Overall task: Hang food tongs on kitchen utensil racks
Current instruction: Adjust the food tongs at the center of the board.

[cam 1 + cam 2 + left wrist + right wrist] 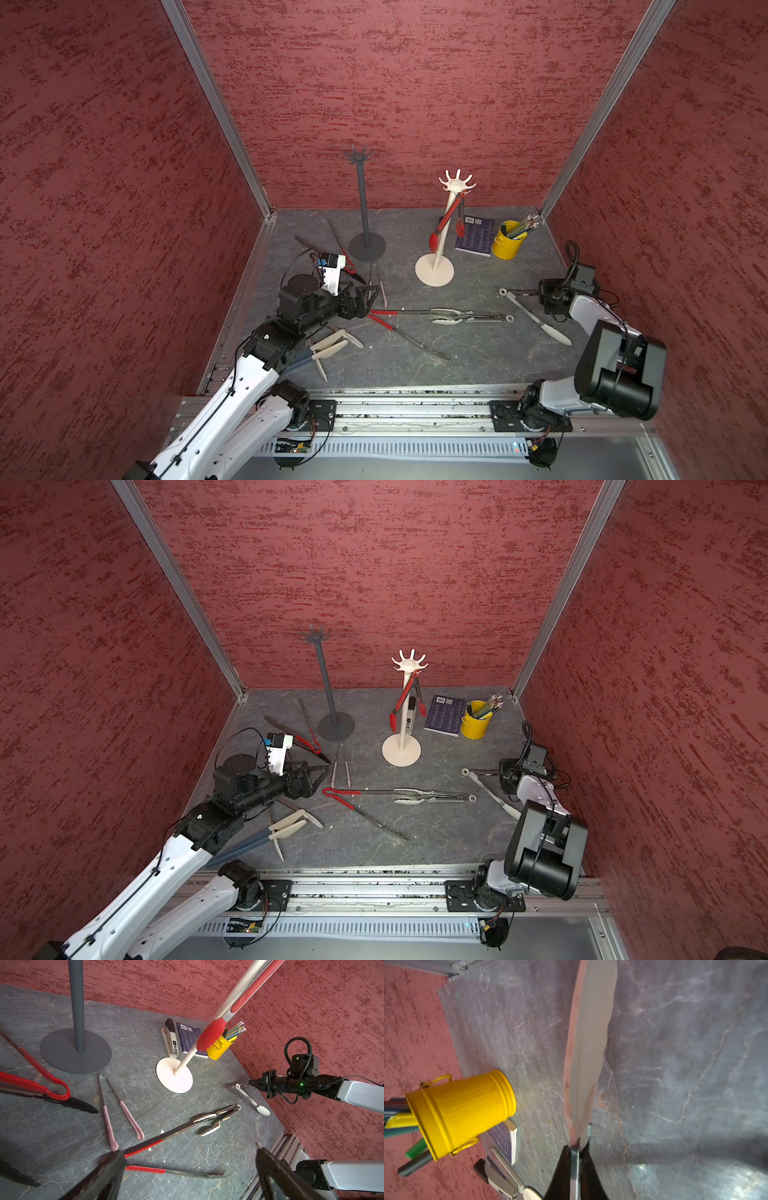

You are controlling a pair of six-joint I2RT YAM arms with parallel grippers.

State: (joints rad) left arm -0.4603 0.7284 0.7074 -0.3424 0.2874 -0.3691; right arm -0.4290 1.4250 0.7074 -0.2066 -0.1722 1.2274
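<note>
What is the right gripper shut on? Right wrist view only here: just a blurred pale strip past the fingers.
Observer: The white-tipped tongs; the right gripper pinches their ring end, down at the table.
Operator: Anything on the racks?
Observer: One pair of red tongs hangs from the cream rack.
Operator: Left side?
Observer: The left gripper is open, by the joined end of the red-handled tongs lying flat.
</note>
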